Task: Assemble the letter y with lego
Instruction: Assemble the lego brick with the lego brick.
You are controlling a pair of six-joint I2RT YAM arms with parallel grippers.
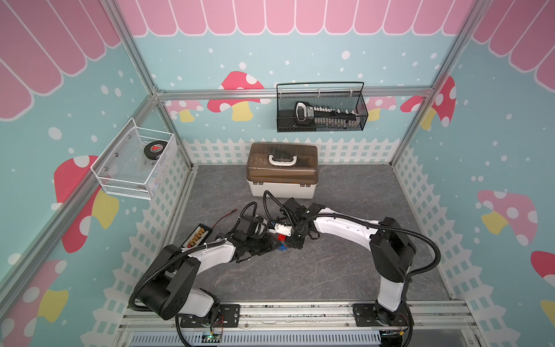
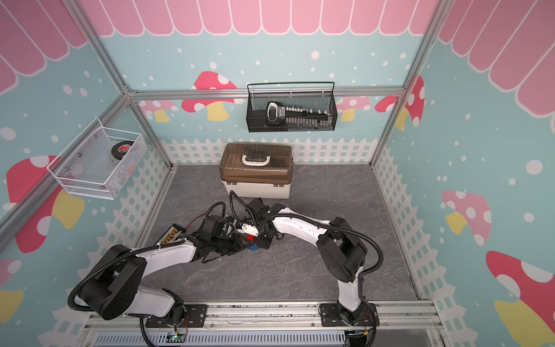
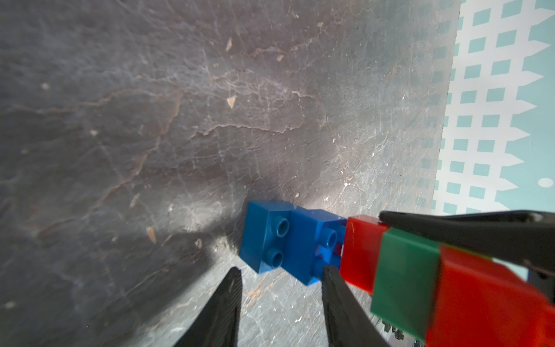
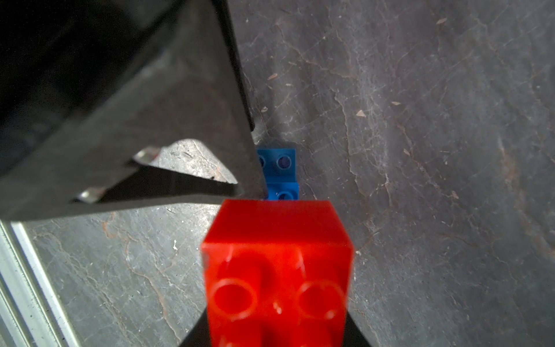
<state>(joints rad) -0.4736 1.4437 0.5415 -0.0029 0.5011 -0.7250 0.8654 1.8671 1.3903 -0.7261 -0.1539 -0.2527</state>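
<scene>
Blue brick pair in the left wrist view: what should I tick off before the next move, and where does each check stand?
1. Right claw shut on the red-green stack: ok.
2. Stack's red end reaches the blue brick pair: ok.
3. Studs lined up at that joint: cannot tell.
4. Blue brick pair lies on the table: ok.
5. Left claw clamps the pair for pressing: not ok, jaws open, pair ahead of the tips.

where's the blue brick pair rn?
The blue brick pair lies on the grey mat near table centre; in the left wrist view it's just past the left end effector tips, beside the red-green stack.
</scene>
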